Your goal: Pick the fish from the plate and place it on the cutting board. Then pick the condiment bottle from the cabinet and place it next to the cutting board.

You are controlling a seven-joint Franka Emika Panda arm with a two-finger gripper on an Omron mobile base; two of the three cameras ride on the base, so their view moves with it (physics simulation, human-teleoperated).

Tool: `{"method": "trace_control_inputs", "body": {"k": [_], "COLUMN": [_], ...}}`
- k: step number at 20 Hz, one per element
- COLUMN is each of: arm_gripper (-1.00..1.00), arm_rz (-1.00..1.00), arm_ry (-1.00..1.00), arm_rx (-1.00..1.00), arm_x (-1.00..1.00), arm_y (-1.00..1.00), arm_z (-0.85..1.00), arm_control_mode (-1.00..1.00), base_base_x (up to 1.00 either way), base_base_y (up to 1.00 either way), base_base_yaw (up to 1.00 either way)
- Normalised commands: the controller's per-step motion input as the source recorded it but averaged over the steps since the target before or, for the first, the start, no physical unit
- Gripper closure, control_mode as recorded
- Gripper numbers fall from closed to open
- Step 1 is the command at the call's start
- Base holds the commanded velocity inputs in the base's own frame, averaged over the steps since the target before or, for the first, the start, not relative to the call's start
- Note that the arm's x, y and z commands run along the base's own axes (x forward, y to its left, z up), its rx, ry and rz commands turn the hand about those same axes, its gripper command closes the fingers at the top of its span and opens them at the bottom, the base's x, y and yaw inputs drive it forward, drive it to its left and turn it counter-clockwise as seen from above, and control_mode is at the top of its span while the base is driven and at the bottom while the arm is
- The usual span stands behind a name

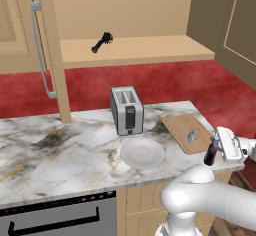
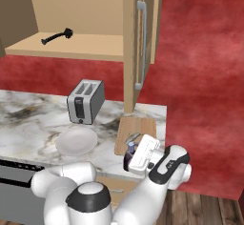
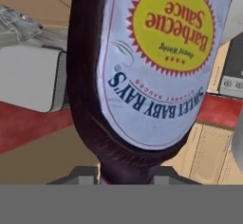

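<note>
Jaws (image 1: 216,147) are closed on the condiment bottle (image 1: 211,154), which hangs tilted at the near right corner of the bench (image 1: 60,150), just beside the near edge of the cutting board (image 1: 180,127). In the hand view the bottle's label (image 3: 161,57) reads upside down, so the hand grips the bottle at or near its cap end and the camera looks along its body. In the right base view the blue cap (image 2: 131,146) sits at the hand and the dark body runs down toward the bench edge. This hold suits a set-down next to the board; whether the base already touches the marble cannot be told.

The fish (image 1: 192,135) lies on the board, near its right edge, so the first part of the task is judged complete. The plate (image 1: 142,153) is bare and sits left of the board, near the front of the bench. A toaster (image 1: 127,110) stands behind the plate, farther back.

The bench is veined white-and-grey marble. Behind it the wall is red. Above, the cabinet (image 1: 135,15) stands open; its shelf carries a small black brush-like tool (image 1: 102,42). A long grey bar handle (image 1: 41,50) runs down the door at left. A dark oven front (image 1: 55,220) sits under the bench at the near left.
</note>
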Motion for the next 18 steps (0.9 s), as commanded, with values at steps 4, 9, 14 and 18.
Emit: {"method": "trace_control_inputs", "body": {"k": [4,9,14,18], "arm_gripper": [1.00,1.00,1.00,1.00], "arm_rz": [0.00,0.00,0.00,0.00], "arm_ry": [-0.04,-0.07,-0.10,-0.06], "arm_rx": [0.00,0.00,0.00,0.00], "arm_x": [0.00,0.00,0.00,0.00], "arm_y": [0.00,-0.01,-0.03,-0.01], "arm_z": [-0.31,-0.39,-0.39,-0.36], "arm_control_mode": [-1.00,-1.00,-1.00,-1.00], "base_base_x": [0.00,0.00,0.00,0.00], "base_base_y": [0.00,0.00,0.00,0.00], "base_base_yaw": [0.00,0.00,0.00,0.00]}}
